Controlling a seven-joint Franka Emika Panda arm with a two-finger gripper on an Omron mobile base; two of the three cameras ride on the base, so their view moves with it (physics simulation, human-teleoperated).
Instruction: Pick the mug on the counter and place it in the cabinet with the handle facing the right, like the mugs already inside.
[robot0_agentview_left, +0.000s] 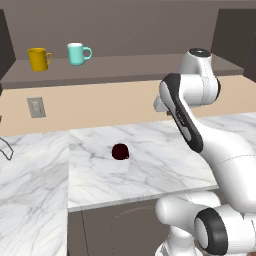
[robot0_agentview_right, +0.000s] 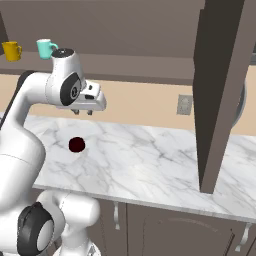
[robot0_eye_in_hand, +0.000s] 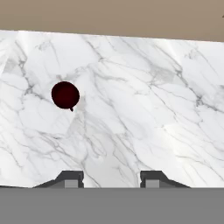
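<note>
Kitchen: marble counter (robot0_agentview_left: 150, 175), mug cabinet (robot0_agentview_left: 125, 65)

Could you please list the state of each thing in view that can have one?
Maroon mug: upright on the counter, untouched, not yet picked.
Yellow mug: upright in the cabinet, handle to the right.
Teal mug: upright in the cabinet beside the yellow one, handle to the right.
Gripper: fingers apart, holding nothing, above the counter and clear of the maroon mug.
</note>
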